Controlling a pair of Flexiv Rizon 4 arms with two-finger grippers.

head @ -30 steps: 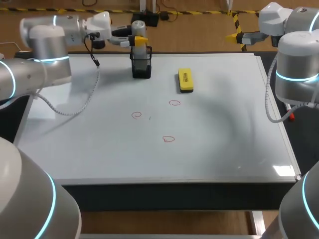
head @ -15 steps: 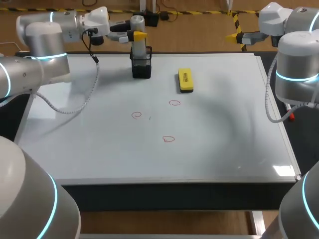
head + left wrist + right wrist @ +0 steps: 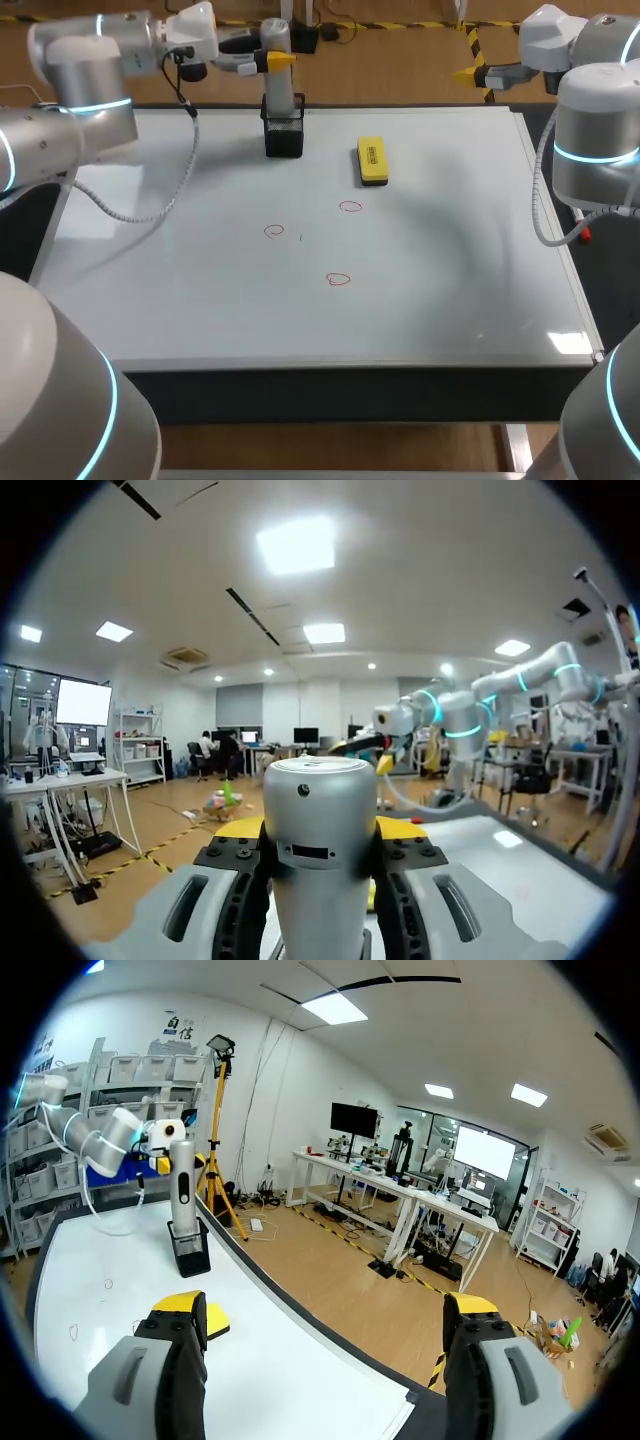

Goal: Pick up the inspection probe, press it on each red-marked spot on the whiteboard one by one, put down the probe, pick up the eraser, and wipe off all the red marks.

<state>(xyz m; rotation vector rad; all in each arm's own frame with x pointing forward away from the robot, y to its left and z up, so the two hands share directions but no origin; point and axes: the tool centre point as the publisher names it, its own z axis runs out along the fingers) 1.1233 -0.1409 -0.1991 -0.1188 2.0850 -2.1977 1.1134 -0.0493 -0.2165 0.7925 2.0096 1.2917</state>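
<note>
Whiteboard (image 3: 450,300) lies flat and covers the tabletop. Left arm (image 3: 80,90) comes in at the far left corner and stretches along the far edge. Right arm (image 3: 595,130) stands off the far right corner, its right gripper (image 3: 325,1310) outside the board's edge, fingers spread wide with nothing between them. Black holder (image 3: 284,135) stands near the far edge, left of middle. Inspection probe (image 3: 277,70), a silver cylinder, stands upright with its lower end in the holder's mouth. Left gripper (image 3: 272,60) is clamped on the probe's upper part; in the left wrist view the probe fills the gap, with a finger pressed to each side. Yellow eraser (image 3: 371,160) lies flat on the board, just right of the holder and apart from it. Three small red marks sit mid-board, nearer than the holder and eraser: left mark (image 3: 275,231), far mark (image 3: 349,207), near mark (image 3: 338,280).
</note>
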